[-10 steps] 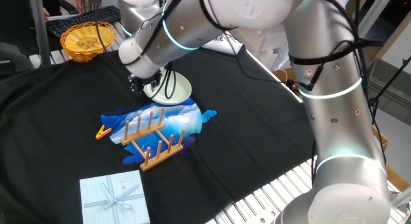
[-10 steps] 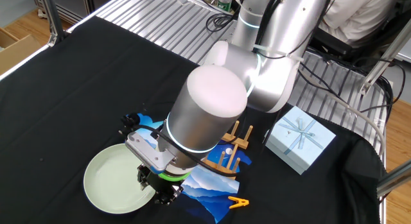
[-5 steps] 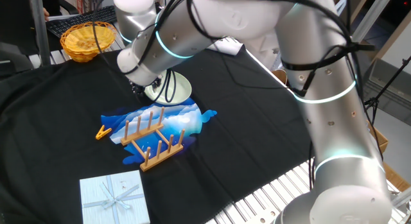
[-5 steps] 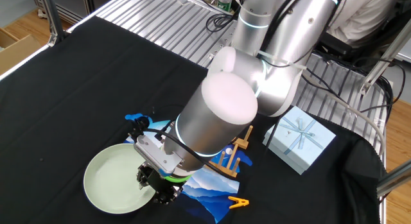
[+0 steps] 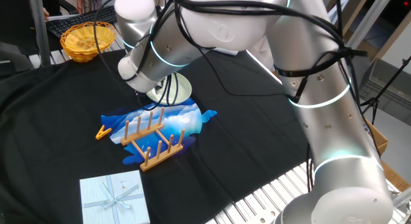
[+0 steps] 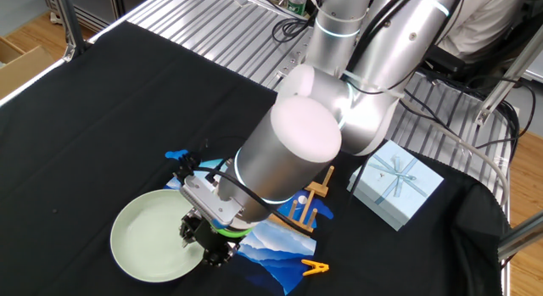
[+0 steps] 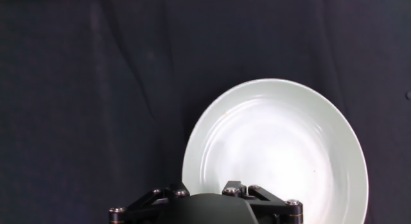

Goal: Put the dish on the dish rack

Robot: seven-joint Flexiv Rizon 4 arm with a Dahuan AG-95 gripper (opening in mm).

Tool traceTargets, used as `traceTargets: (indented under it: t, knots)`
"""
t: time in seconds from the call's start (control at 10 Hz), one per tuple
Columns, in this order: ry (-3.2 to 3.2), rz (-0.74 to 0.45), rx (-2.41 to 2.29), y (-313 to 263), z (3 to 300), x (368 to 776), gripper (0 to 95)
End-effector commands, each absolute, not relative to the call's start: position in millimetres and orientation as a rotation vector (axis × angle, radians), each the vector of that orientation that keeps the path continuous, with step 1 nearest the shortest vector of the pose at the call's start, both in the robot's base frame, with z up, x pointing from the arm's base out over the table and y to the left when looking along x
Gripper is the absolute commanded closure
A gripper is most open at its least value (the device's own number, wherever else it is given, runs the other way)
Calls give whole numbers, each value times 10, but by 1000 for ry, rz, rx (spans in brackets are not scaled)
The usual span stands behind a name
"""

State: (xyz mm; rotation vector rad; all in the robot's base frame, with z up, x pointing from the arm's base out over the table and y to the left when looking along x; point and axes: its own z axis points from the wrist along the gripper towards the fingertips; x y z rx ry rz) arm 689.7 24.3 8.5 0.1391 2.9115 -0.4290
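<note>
The pale green-white dish (image 5: 180,90) lies flat on the black cloth, also in the other fixed view (image 6: 151,239) and filling the right of the hand view (image 7: 276,150). My gripper (image 6: 206,248) hangs low over the dish's rim on the rack side. In the hand view only its black linkage (image 7: 199,197) shows at the bottom edge, partly open over the rim, with nothing held. The fingertips are hidden. The wooden dish rack (image 5: 154,140) stands empty on a blue printed cloth (image 5: 187,118), close to the dish (image 6: 309,203).
An orange clothespin (image 5: 103,131) lies left of the rack. A pale blue gift box (image 5: 114,197) sits at the near edge (image 6: 395,192). A yellow wicker basket (image 5: 87,39) stands at the far corner. The big arm covers much of the dish.
The hand has shifted slightly along the dish's rim and the arm has turned a little. The dish and the rack have not moved.
</note>
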Motion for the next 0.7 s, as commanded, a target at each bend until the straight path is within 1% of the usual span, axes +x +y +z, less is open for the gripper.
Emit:
traceTargets:
  t: [0.1,0.2,0.4,0.5,0.7]
  knots:
    - [2896,-407,138,228,7,6883,570]
    - [2897,-407,133,231,22,6874,760]
    - [2900,-414,117,254,121,6883,760]
    - [2876,-424,114,249,85,6876,950]
    - [2845,-437,98,231,-20,6862,950]
